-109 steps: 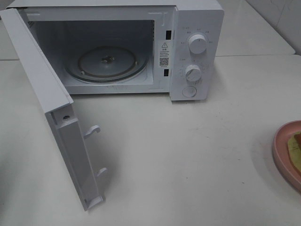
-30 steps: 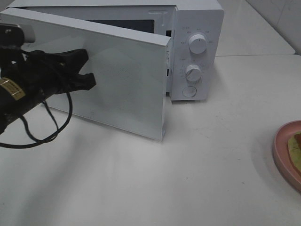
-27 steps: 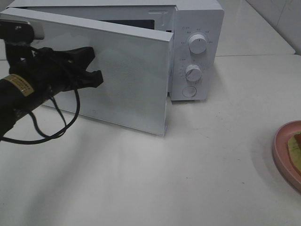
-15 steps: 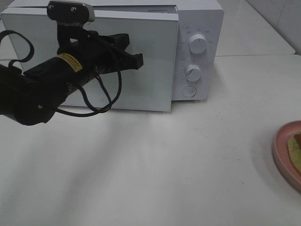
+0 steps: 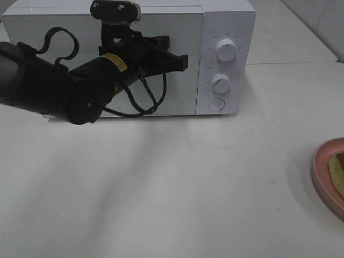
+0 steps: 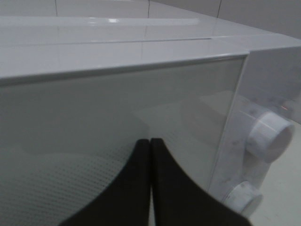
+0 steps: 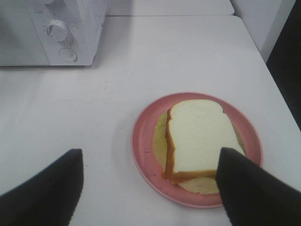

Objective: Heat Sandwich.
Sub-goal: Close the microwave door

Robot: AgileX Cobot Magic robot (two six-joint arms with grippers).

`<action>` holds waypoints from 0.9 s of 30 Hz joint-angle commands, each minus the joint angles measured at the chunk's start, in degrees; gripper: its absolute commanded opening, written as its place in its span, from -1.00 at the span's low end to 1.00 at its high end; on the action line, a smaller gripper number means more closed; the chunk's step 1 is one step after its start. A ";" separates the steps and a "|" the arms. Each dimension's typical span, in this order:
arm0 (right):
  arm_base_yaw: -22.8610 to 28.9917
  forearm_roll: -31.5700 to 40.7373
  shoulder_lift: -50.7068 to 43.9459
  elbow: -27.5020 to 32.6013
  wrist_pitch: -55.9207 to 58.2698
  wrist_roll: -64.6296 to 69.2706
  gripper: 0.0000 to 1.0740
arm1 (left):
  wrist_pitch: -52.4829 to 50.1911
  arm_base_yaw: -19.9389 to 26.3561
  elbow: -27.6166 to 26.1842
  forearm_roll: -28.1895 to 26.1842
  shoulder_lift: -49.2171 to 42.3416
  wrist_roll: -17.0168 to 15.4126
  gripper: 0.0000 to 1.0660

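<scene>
The sandwich (image 7: pixel 197 136), pale bread with yellowish filling, lies on a round pink plate (image 7: pixel 143 136) on the table, outside the microwave. In the high view only a sliver of the sandwich (image 5: pixel 338 166) and plate (image 5: pixel 322 172) shows at the right edge. My right gripper (image 7: pixel 148 188) hovers open above the plate, its fingers on either side of it, holding nothing. The white microwave (image 5: pixel 226 21) has its door (image 5: pixel 27 27) flush against its body. My left gripper (image 5: pixel 183 62) is shut and empty, its tips (image 6: pixel 150 141) at the door (image 6: pixel 94 108) near the latch side.
Two knobs (image 5: pixel 226 50) (image 5: pixel 220 83) and a round button (image 5: pixel 216 104) sit on the microwave's right panel. My left arm and its cable (image 5: pixel 59 91) stretch across the door front. White tabletop (image 5: pixel 188 188) spreads in front.
The microwave door has swung from wide open to flat against the oven. My left gripper moved rightward along with it across the door front. The plate and sandwich stayed put.
</scene>
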 commanded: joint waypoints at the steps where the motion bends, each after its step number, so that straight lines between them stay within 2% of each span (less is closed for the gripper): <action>1: -0.29 -0.06 -1.72 0.11 -0.86 -0.46 0.42 | 1.20 0.86 -3.72 -5.16 1.78 2.41 -1.00; 4: -0.29 -0.06 -1.72 0.11 -0.86 -0.46 0.42 | 1.89 0.86 -5.27 -6.82 2.69 4.81 -1.00; 10: -0.29 -0.06 -1.72 0.11 -0.86 -0.46 0.42 | 1.83 0.00 -4.13 -6.19 2.18 4.81 -1.00; 21: -0.29 -0.06 -1.72 0.11 -0.86 -0.46 0.42 | 1.03 -2.46 5.61 -6.59 -4.30 4.81 -1.00; 25: -0.29 -0.06 -1.72 0.11 -0.86 -0.46 0.42 | 5.39 -2.46 8.88 -5.21 -7.96 4.81 -1.00; 27: -0.29 -0.06 -1.72 0.11 -0.86 -0.46 0.42 | 12.20 -2.46 11.00 -4.01 -11.12 4.81 -1.00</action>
